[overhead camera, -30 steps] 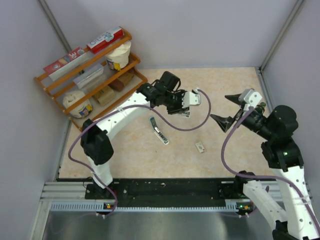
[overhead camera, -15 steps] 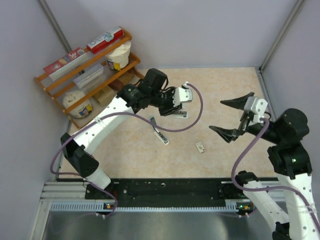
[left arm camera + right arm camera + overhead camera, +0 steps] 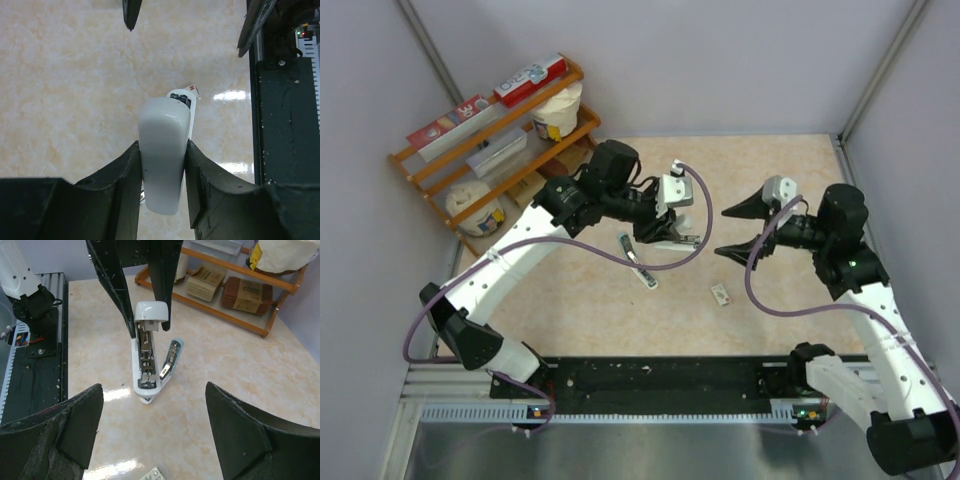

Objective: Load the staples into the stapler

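My left gripper (image 3: 665, 228) is shut on the white top of a stapler (image 3: 678, 238) and holds it upright over the middle of the table. In the left wrist view its fingers (image 3: 125, 175) clamp the white body (image 3: 162, 150). In the right wrist view the stapler (image 3: 146, 355) shows its open metal channel. A second, pale blue stapler (image 3: 638, 262) lies on the table beside it, also in the right wrist view (image 3: 170, 360). The staples (image 3: 721, 294), a tiny whitish packet, lie on the table and show at the bottom edge of the right wrist view (image 3: 155, 474). My right gripper (image 3: 723, 232) is wide open and empty, facing the held stapler.
A wooden shelf (image 3: 490, 150) with boxes, tubs and packets stands at the back left, also in the right wrist view (image 3: 235, 295). The black base rail (image 3: 650, 375) runs along the near edge. Grey walls close in the left, back and right sides.
My left gripper has moved left and nearer with the white stapler. My right gripper has swung left toward it and stayed open. The pale blue stapler and the staples have not moved.
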`<control>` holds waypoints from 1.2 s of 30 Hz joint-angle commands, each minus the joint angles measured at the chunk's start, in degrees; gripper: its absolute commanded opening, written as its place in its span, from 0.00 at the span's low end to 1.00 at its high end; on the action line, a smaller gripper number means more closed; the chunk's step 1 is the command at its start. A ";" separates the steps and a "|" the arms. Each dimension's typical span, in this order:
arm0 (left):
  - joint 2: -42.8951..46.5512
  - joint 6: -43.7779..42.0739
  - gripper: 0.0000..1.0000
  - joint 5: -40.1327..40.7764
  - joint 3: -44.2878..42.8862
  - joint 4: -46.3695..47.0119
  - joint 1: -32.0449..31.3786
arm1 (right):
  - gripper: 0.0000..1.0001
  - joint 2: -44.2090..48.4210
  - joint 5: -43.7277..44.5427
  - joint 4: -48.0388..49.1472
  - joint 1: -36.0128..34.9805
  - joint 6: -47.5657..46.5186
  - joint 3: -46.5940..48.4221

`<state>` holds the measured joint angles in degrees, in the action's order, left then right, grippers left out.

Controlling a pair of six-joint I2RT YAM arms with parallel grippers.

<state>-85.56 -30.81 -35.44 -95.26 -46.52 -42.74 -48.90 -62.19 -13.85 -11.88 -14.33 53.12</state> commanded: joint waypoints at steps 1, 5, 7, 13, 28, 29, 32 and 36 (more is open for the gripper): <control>0.22 2.86 0.07 -5.07 0.17 4.51 0.03 | 0.80 -2.59 -1.01 6.73 -4.19 -2.27 0.75; -0.48 3.73 0.06 -5.87 -0.27 4.77 0.03 | 0.74 -5.67 1.28 7.43 -8.15 -4.39 -0.12; -0.40 3.82 0.06 -6.22 -0.27 4.69 0.03 | 0.70 -7.34 2.16 9.44 -9.03 -3.43 -1.17; -0.57 3.91 0.06 -5.87 -0.27 4.60 0.03 | 0.56 -9.45 1.29 12.27 -9.65 -0.97 -2.41; 0.04 6.81 0.00 -3.58 -2.91 7.41 1.25 | 0.24 -12.00 0.32 11.99 -11.59 -1.94 -5.83; 0.04 7.16 0.00 -3.41 -3.43 7.59 1.69 | 0.23 -12.26 0.06 12.96 -11.67 -1.06 -6.27; 0.04 8.74 0.00 -3.67 -5.72 7.76 3.27 | 0.15 -12.79 0.14 17.35 -11.67 2.36 -8.03; 0.92 12.61 0.00 -5.16 -7.04 10.39 6.61 | 0.09 -12.97 0.84 26.74 -11.85 9.04 -11.72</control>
<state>-86.56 -22.24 -39.75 -97.58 -43.72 -39.77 -61.60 -60.05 4.43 -22.94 -11.66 44.84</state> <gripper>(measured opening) 0.401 0.197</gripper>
